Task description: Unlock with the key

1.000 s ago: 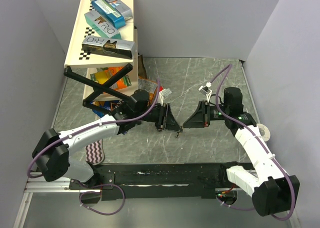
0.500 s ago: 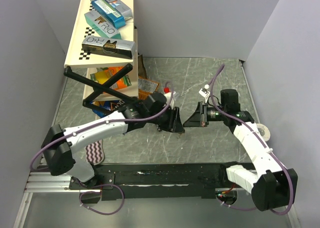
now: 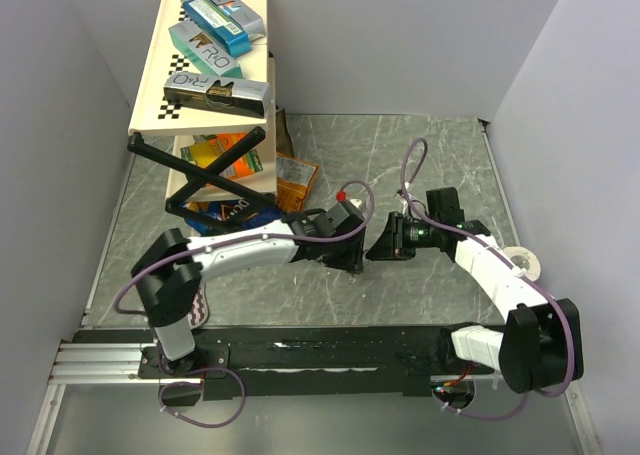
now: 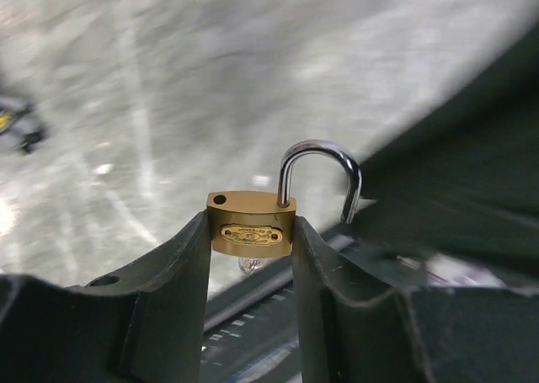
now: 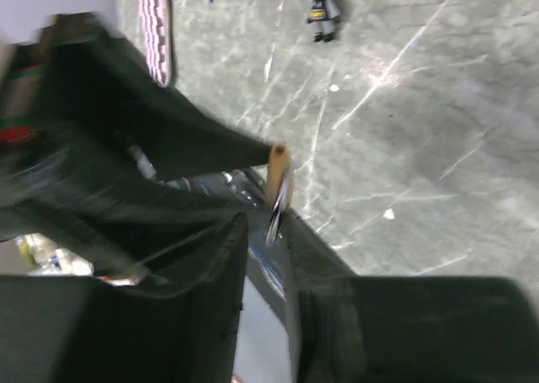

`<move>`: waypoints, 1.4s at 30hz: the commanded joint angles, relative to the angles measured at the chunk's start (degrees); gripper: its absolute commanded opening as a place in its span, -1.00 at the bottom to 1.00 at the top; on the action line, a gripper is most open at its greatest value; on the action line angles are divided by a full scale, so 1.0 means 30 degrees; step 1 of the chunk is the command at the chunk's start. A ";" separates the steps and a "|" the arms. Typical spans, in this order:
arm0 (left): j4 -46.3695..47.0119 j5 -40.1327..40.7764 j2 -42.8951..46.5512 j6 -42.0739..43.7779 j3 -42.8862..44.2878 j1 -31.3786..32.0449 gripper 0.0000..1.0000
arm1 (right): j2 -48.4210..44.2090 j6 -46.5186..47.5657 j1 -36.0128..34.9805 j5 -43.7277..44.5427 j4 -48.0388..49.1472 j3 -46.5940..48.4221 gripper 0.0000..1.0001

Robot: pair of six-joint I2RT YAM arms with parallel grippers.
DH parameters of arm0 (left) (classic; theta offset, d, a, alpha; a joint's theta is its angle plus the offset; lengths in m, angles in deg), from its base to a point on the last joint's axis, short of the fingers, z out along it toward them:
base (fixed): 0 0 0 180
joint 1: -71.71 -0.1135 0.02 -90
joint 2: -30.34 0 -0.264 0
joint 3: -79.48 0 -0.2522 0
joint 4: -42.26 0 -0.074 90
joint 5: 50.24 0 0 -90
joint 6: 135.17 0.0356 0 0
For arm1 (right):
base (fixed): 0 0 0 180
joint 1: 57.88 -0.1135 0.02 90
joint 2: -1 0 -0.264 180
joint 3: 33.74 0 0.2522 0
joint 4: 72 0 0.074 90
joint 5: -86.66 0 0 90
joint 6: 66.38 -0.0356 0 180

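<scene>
- The left gripper (image 4: pixel 250 230) has its jaws clamped on the brass padlock (image 4: pixel 250 225), pinching the body on both flanks and holding it up off the desk (image 4: pixel 168 80).
- The shackle (image 4: pixel 321 151) has one leg in the padlock and the other hanging free beside it. The lock looks already sprung, so the turning step seems done or nearly so.
- The open shackle sits between the padlock's body and the right gripper (image 5: pixel 267 231). Those jaws stand only a sliver apart around it. Blur hides whether they pinch it, so I cannot tell.
- The next move, I judge, is for the right gripper to back away from the shackle. The left jaws must hold firm so the padlock does not swivel.
- Against a second ago, both grippers have come down closer to the desk. Their meeting place has come down with them.
</scene>
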 commanded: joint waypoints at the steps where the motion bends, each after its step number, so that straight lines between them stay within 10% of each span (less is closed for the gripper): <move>1: -0.1508 0.1679 -0.1499 -0.0275 0.0488 -0.0154 -0.98 | 0.0677 -0.0513 -0.0021 0.0764 0.2862 -0.0813 -0.34; 15: -0.2674 0.2731 -0.5776 0.0019 0.2946 -0.0213 -0.98 | 0.2995 -0.0369 0.0066 0.3662 0.1848 -0.0144 0.04; 42: -0.6752 0.3526 -1.1727 0.0428 1.0565 -0.3582 -0.98 | -0.4007 -0.1042 0.1795 0.8352 -0.2724 0.1762 0.31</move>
